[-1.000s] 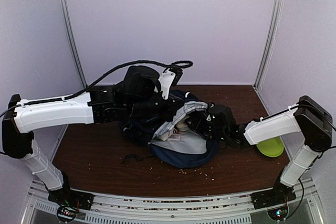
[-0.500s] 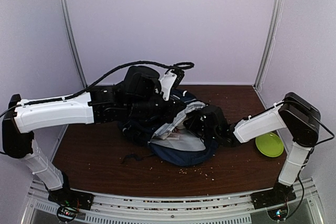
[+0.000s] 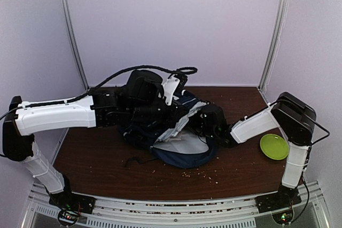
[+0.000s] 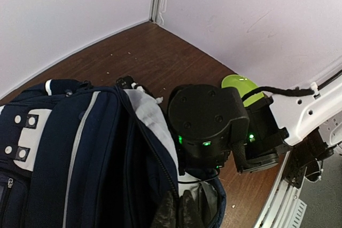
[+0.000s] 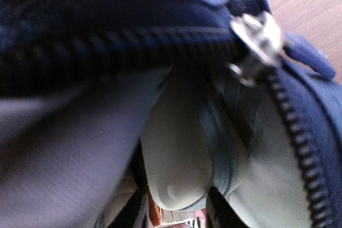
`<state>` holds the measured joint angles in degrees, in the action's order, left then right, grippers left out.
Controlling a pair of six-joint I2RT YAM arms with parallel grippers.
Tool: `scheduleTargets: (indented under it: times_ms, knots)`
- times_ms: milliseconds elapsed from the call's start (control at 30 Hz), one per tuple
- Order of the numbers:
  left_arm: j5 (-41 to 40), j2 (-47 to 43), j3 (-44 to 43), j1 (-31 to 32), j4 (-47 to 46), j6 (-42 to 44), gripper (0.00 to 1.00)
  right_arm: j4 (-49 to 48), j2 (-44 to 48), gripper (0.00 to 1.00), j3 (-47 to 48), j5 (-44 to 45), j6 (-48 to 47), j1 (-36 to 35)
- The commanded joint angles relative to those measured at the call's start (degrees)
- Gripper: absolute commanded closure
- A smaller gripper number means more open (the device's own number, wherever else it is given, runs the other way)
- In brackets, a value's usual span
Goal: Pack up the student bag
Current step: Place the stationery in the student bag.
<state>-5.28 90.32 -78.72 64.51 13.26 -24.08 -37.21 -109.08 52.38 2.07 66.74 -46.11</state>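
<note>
1. My left gripper [image 4: 176,212] is clenched on the upper rim of the bag [image 3: 181,156], pinching the navy fabric so the mouth gapes toward my right arm.
2. My right gripper [image 5: 171,217] is pushed into that mouth. Its wrist view is filled with grey lining [image 5: 267,185], the zip teeth and the metal zip pull [image 5: 256,36]. The 2 fingers show only as dark edges at the bottom, with a pale rounded shape between them. I cannot tell whether they grip it, nor whether it is an item or a fold of lining.
3. The bag lies slumped on its side in the middle of the table [image 3: 96,153], opening to the right, its patch with buckles on the left in my left wrist view.
4. A green plate [image 3: 274,146] sits on the table well right of the bag, near my right elbow. Crumbs [image 3: 197,173] lie scattered in front of the bag.
5. I judge the step in hand to be loading: 1 arm props the bag open, the other works inside it.
6. The next move calls for my left grip to hold firm while my right gripper backs out along the opening, clear of the zip teeth and the lining.
</note>
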Motion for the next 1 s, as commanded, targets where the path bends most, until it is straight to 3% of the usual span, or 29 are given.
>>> scheduleTargets:
  times_ms: [0, 233, 500, 767, 967]
  knots:
    - [-6.6, -5.3, -1.1, 0.4, -6.8, 1.6, 1.00, 1.6, 6.7, 0.57, 0.2, -8.1, -3.5, -0.1]
    - [-23.8, -7.3, -4.3, -2.1, -0.5, 3.0, 1.00, 19.0, 20.4, 0.41, -4.0, -12.3, -10.2, -2.9]
    - [-32.1, -9.2, -7.7, -6.7, 2.0, 2.9, 1.00, 39.6, 37.4, 0.38, -4.5, -9.8, -16.9, -5.1]
    - [-37.8, -12.0, -10.1, -11.2, -1.7, 6.2, 1.00, 38.0, 52.7, 0.39, -15.5, 3.7, -17.1, -5.1]
    - [-35.6, -11.2, -10.0, -15.7, -1.4, 4.3, 1.00, 36.9, 46.3, 0.40, -18.2, 4.0, -21.0, -5.1]
